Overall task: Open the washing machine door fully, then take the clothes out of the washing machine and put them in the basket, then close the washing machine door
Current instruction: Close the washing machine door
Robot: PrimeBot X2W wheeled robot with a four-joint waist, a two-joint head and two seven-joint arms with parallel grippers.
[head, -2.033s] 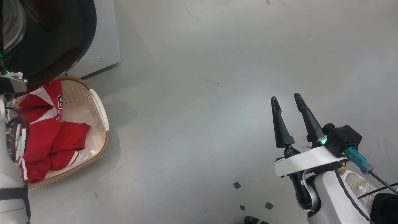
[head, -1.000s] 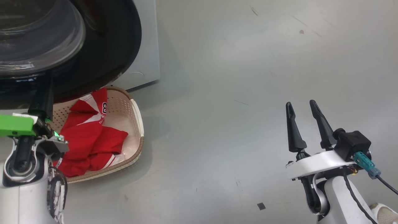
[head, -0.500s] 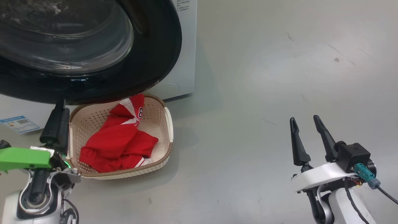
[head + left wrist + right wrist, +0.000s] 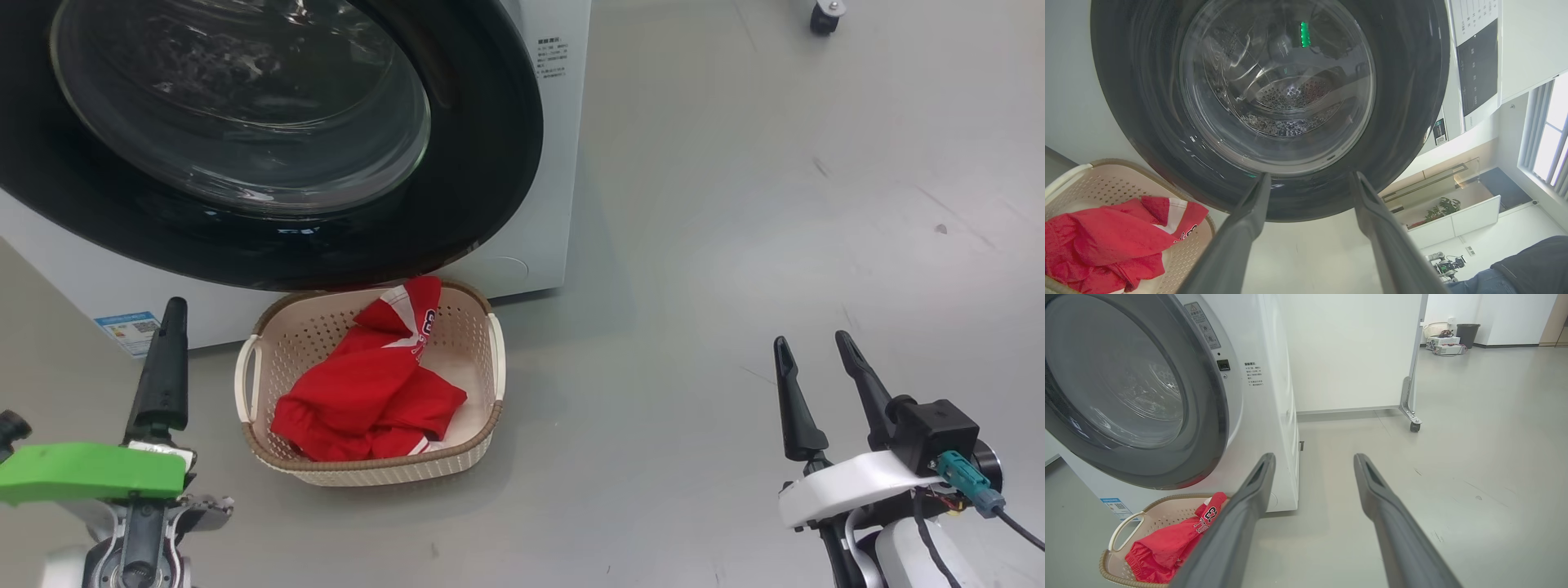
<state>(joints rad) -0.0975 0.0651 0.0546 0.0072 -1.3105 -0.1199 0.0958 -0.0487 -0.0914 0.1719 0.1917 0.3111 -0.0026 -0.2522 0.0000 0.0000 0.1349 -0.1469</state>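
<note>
- Grey, smooth floor [image 4: 735, 245] is stretching out in front of the robot, with a white wall and a white panel on casters [image 4: 1414, 375] standing behind it in the right wrist view.
- The clothes [image 4: 367, 400], red with white trim, are lying bunched in the basket [image 4: 488, 351], with one end reaching up over the basket's far rim.
- The basket is sitting on the floor right at the foot of the washing machine [image 4: 555, 163], partly under the lower curve of the washing machine door [image 4: 245, 106].
- The washing machine door is standing partly open, away from the machine's white front, as far as the right wrist view is showing; the steel drum is showing through its glass bowl.
- A small blue label sticker [image 4: 131, 328] is sitting on the machine's front, low and to the left of the basket.
- The left gripper [image 4: 1309, 179] is pointing at the lower rim of the door, apart from it, with its fingers spread and grasping nothing; one finger is rising just left of the basket in the head view.
- The right gripper [image 4: 810, 343] is hanging over bare floor, well apart from the basket, with its fingers parted and gripping nothing.
</note>
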